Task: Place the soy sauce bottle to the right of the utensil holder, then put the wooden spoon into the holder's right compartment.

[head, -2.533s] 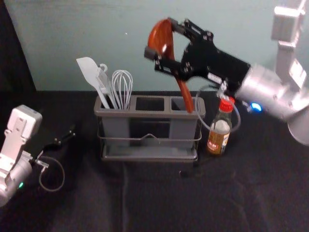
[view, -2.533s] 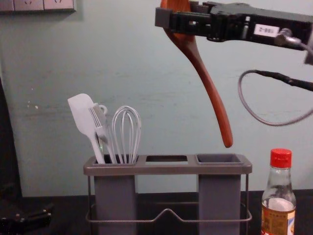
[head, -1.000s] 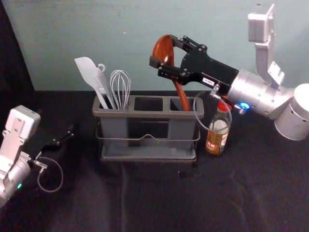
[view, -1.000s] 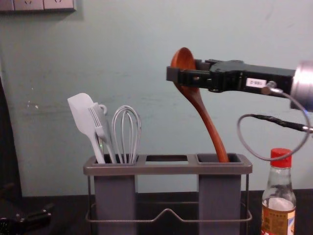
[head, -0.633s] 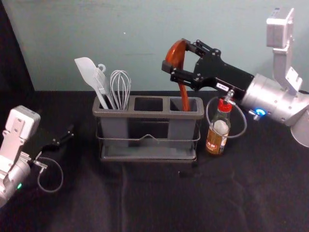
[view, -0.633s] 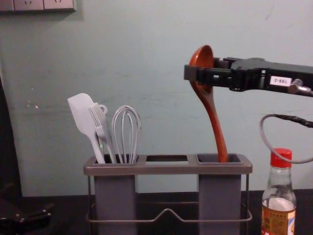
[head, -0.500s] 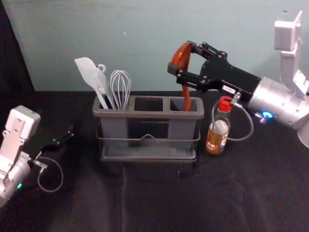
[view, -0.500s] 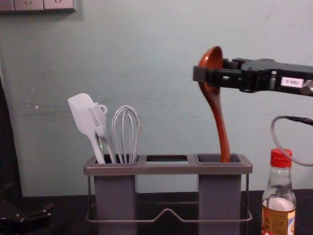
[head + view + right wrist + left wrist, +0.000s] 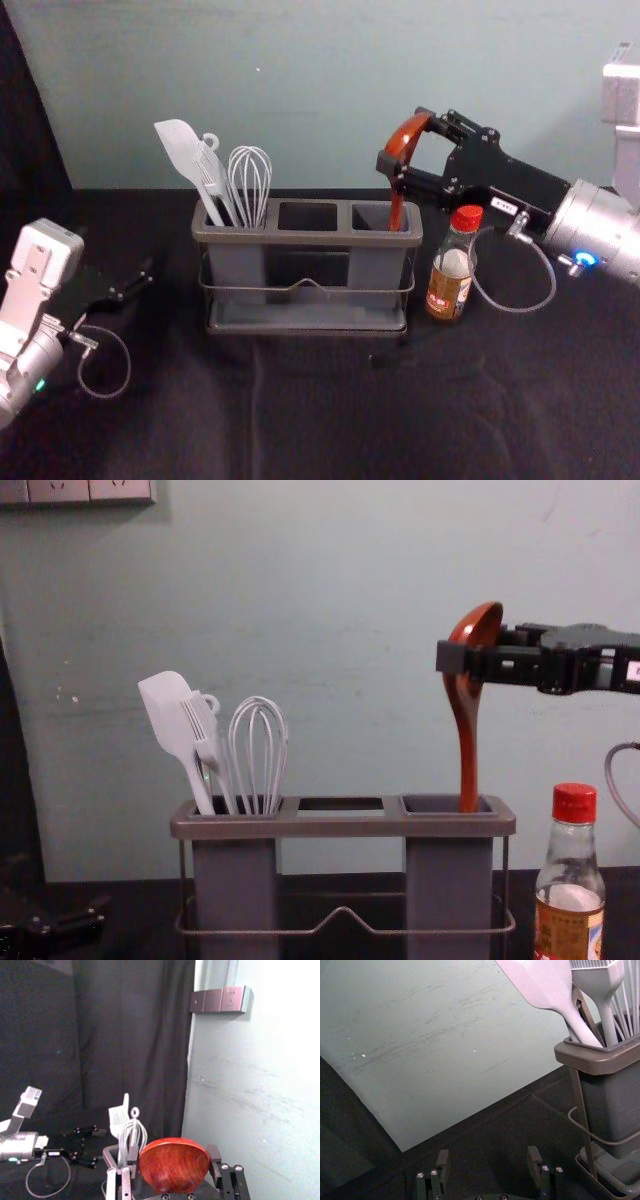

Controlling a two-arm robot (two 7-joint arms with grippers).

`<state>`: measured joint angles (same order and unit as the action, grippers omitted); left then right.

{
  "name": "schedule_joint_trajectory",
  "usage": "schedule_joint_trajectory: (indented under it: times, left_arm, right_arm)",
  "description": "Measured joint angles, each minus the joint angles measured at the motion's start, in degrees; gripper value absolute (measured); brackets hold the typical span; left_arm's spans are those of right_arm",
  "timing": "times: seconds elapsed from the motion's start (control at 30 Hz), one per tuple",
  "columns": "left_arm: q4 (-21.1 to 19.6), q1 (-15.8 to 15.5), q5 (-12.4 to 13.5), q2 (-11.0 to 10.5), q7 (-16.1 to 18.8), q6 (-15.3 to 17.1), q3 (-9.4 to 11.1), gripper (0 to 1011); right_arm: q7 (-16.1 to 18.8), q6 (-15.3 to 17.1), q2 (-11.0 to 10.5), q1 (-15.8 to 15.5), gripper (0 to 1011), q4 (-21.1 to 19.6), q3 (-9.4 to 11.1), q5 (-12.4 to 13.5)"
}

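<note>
You have the grey utensil holder (image 9: 300, 237) on the bench (image 9: 300, 420), white utensils (image 9: 167, 708) in its left compartment. Your right gripper (image 9: 405, 138) reaches in from the right, jaws pinching the bowl of the glossy red-brown wooden spoon (image 9: 468, 730), its handle down in the right compartment. Your left gripper (image 9: 147, 276) waits at left, jaws spread. Right of the holder stands the red-capped soy sauce bottle (image 9: 450, 270), its label (image 9: 565, 930) illegible.

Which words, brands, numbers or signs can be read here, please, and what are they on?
None can be read with certainty.
Label on the soy sauce bottle: printed, too blurred to read.
White sticker on the right end effector: marks too small to read.
Pale tag on the left arm: too small to read.
</note>
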<state>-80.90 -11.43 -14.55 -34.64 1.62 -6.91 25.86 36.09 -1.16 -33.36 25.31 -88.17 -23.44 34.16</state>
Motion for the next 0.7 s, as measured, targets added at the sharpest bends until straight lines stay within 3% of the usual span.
schedule_joint_trajectory:
  times: [0.7]
  left_arm:
    - [0.0,0.0,0.0,0.0,0.0,0.0,0.0,1011]
  right_arm:
    - [0.8,2.1,2.5,2.4,837,6.2,-3.0,0.1]
